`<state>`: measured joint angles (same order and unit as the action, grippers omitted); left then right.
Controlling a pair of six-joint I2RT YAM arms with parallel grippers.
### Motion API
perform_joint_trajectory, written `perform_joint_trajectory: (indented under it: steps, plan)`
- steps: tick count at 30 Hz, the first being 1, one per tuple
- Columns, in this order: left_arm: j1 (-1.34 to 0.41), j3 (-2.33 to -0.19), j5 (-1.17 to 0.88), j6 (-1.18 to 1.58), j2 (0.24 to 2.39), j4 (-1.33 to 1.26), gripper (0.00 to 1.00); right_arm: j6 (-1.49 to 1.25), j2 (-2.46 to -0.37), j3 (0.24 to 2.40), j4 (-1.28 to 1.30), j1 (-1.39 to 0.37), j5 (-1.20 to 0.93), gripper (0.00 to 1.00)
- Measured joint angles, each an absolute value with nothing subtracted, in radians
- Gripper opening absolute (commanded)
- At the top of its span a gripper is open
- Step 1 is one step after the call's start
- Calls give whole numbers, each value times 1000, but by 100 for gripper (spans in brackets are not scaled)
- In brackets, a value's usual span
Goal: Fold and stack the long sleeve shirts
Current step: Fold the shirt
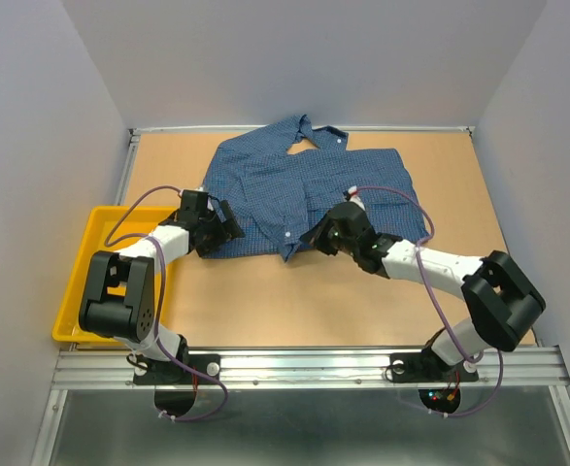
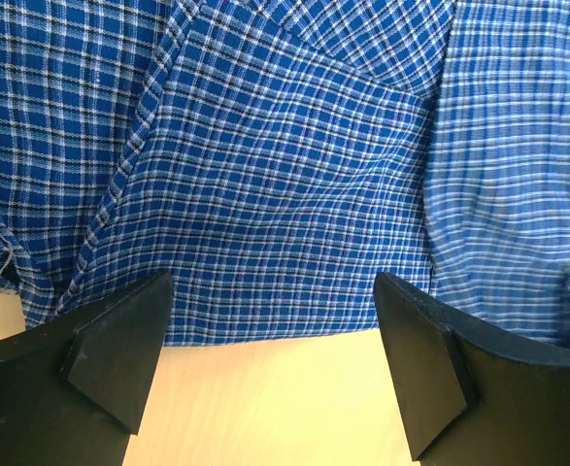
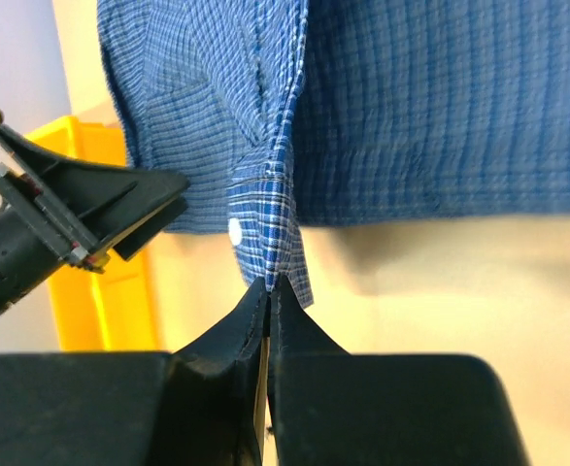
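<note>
The left end effector's [image 2: 275, 287] two black fingers [image 2: 119, 349] stand wide apart over the tan desk [image 2: 265, 398], their tips at the blue checked shirt's [image 2: 285, 184] hem.

Desk [image 1: 265, 291]: tan board top, aluminium rail [image 1: 314, 364] along the near edge. Walls [image 1: 314, 58]: plain pale grey, closing the far, left and right edges. Yellow tray [image 1: 69, 306] at the left edge; even, soft light.
</note>
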<state>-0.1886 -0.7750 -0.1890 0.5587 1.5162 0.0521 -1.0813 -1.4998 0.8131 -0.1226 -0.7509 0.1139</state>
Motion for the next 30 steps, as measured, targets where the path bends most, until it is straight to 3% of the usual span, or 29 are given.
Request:
perform_joint_trajectory:
  steps: [11,30]
  plan:
    - [-189,-775,-182,559,1517,53,96,-679,-1531,881,138,-396,-126,1]
    - [-189,-775,-175,559,1517,56,96,-346,-1692,1171,459,-104,-214,1]
